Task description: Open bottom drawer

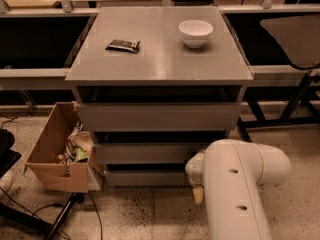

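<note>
Camera view, looking down from above the arm. Pincer (198, 194) low at the right end of the bottom drawer (147, 177), close to its front panel. Only a tan tip shows below the wrist; cannot tell whether it is released, clenched or grasping. Cannot tell whether it touches the panel.

White arm (240, 184) fills the lower right, its thick link rising from the bottom edge and bending left at a rounded joint toward the drawer.

Bottom drawer is the lowest of three grey fronts in the table (155, 66), just above the speckled floor, with a dark gap over it.

On the table top: white bowl (195, 32) upright at back right; dark packet (123, 45) lying flat at left, well apart.

Open cardboard box (50, 156) on the floor, beside the table's left side, holding crumpled wrappers (78, 146).
</note>
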`<state>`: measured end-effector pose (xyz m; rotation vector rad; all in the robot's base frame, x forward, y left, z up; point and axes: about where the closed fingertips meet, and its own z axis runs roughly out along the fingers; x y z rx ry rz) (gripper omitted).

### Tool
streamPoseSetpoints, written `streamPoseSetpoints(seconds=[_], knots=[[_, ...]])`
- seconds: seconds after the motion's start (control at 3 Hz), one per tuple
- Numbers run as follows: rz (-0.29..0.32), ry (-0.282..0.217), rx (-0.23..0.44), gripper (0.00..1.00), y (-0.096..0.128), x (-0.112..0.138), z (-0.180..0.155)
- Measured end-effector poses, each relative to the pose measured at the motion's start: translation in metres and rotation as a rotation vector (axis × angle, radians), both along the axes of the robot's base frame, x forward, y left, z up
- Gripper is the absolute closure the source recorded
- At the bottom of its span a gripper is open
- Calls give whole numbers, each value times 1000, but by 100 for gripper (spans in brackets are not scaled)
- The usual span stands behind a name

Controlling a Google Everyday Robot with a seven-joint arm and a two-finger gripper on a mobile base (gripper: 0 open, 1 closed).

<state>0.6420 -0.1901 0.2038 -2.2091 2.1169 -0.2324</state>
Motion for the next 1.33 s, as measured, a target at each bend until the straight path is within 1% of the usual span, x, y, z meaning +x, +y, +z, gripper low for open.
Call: streamPoseSetpoints(seconds=[0.33, 0.67, 1.33], knots=[[-38, -10, 34, 15, 2, -3, -13], [-63, -9, 45, 39, 3, -5, -17], [-67, -6, 40, 85, 2, -6, -6]])
